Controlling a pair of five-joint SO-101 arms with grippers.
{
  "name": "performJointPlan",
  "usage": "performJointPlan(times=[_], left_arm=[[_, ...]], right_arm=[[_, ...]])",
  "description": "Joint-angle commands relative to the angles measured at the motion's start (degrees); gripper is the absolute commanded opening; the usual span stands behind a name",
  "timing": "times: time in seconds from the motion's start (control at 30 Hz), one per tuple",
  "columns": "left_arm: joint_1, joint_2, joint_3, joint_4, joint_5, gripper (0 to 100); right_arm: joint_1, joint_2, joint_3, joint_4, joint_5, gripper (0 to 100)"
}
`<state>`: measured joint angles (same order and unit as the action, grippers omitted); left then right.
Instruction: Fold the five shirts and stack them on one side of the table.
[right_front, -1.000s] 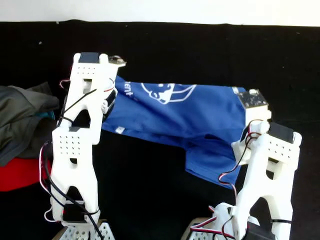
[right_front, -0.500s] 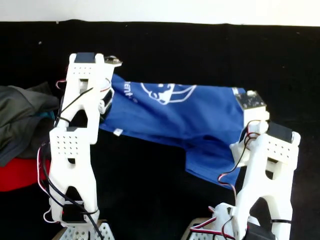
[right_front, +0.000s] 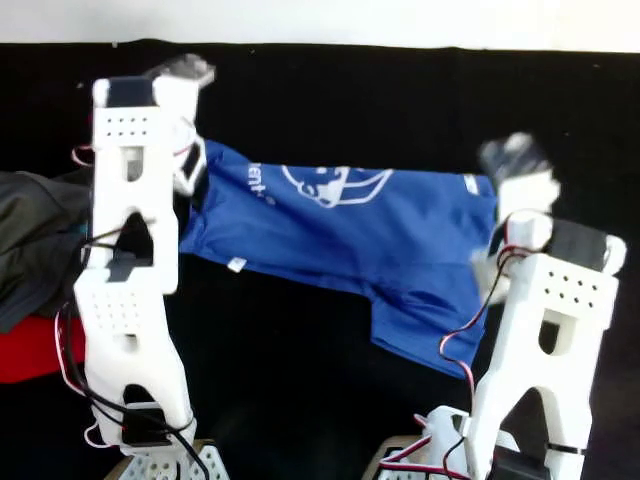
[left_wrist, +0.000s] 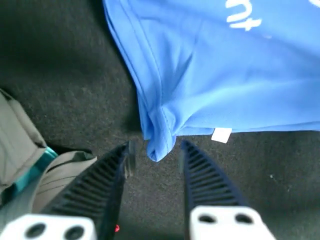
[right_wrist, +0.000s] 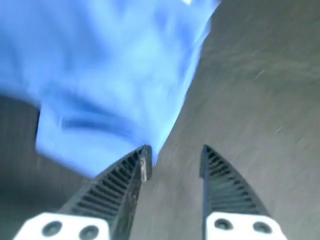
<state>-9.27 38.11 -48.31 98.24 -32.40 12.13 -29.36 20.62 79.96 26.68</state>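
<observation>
A blue shirt (right_front: 380, 230) with a white print lies spread across the middle of the black table, one sleeve trailing toward the front right. In the left wrist view my left gripper (left_wrist: 156, 147) is open just above the table, and the shirt's (left_wrist: 225, 75) folded corner points into the gap between its fingers without being pinched. My right gripper (right_wrist: 175, 150) is also open, hovering over the shirt's (right_wrist: 110, 75) right edge, one finger above the cloth and the other above bare table. In the high view the left arm (right_front: 125, 200) stands at the shirt's left end and the right arm (right_front: 545, 290) at its right end.
A pile of grey clothing (right_front: 40, 230) and a red garment (right_front: 30, 350) lie at the table's left edge, close to the left arm; grey cloth with a teal strip (left_wrist: 30, 165) lies beside the left finger. A white tag (right_front: 236, 265) sticks out of the shirt's front hem.
Both arms have risen from the shirt's ends, and the left arm has swung out to the left. The shirt's left corner was drawn slightly left and now lies free.
</observation>
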Motion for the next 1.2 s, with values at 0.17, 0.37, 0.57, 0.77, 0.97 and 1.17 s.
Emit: performJointPlan(times=[0.17,0.37,0.57,0.77,0.97,1.17], left_arm=[[6.73,5.67,0.31,-12.66,5.27,1],[5.23,13.49,0.31,-15.74,7.74,1],[2.59,15.52,0.31,-16.00,7.65,1],[0.84,15.52,0.31,-16.53,7.74,1],[1.19,14.99,-2.42,-15.56,7.91,1],[1.19,15.16,-19.47,0.00,7.91,1]], right_arm=[[-11.03,14.64,-3.21,-23.69,-8.53,1.9],[-11.03,36.79,-11.91,-35.03,-11.78,1.9],[-3.91,57.19,-25.98,-35.03,-11.78,1.9],[2.77,64.48,-38.11,-27.03,-11.78,1.9],[4.09,64.48,-45.23,-19.82,-11.78,1.9],[4.00,63.08,-58.24,-4.35,-12.04,1.9]])
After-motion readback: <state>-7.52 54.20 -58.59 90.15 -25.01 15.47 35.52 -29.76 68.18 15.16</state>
